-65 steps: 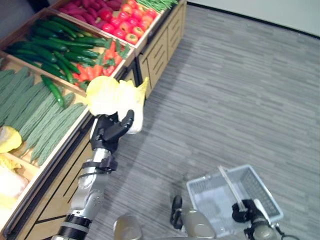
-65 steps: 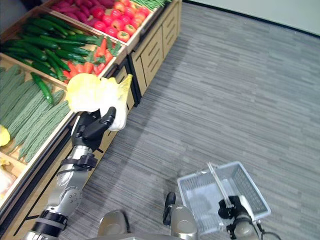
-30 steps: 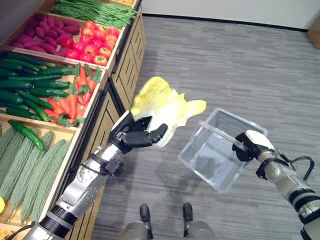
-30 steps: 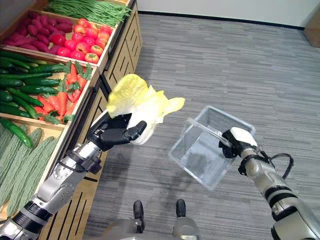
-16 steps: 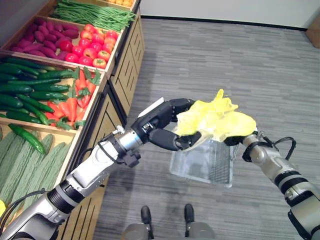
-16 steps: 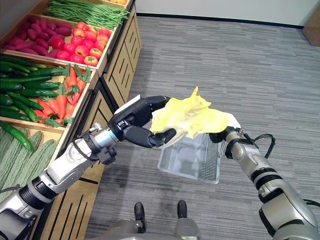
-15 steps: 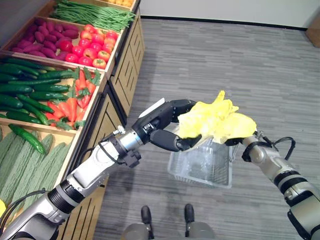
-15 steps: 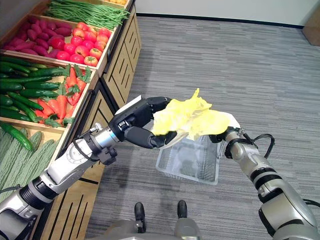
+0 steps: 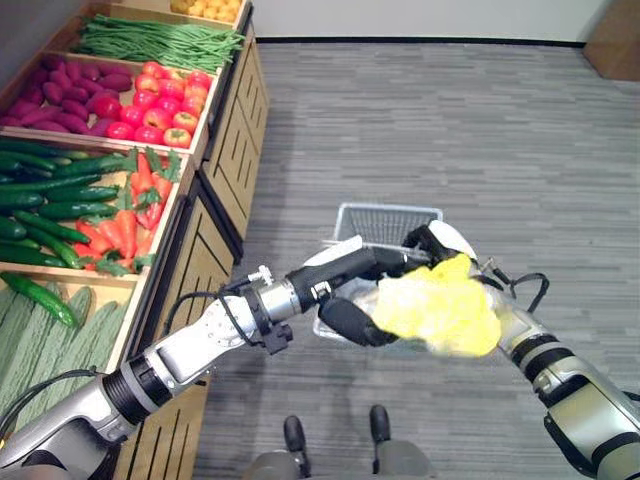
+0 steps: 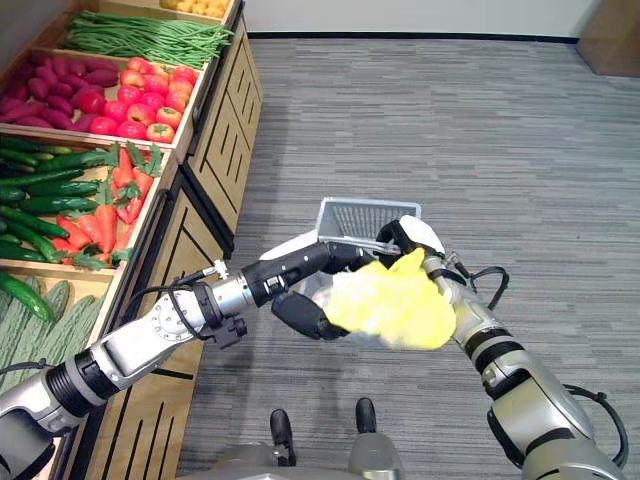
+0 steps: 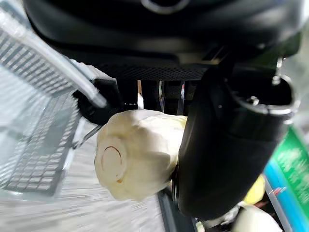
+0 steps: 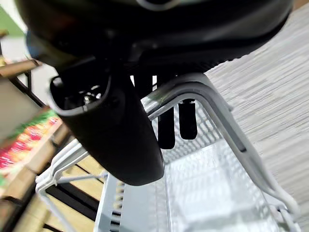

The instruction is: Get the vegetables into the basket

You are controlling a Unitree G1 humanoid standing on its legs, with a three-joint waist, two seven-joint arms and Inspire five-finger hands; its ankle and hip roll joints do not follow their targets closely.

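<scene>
Left eye view: the left hand [image 9: 352, 292], arm stretched rightward, grips a yellow cabbage [image 9: 437, 310] over the basket [image 9: 385, 222]; the right hand [image 9: 437, 241] clasps the basket's handle [image 12: 212, 108].

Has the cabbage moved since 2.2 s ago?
Yes. The cabbage, in the left hand, went from beside the vegetable shelf to the basket.

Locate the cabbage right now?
In the left hand, the cabbage sits low centre in the eye views, in front of the basket the right hand holds.
</scene>
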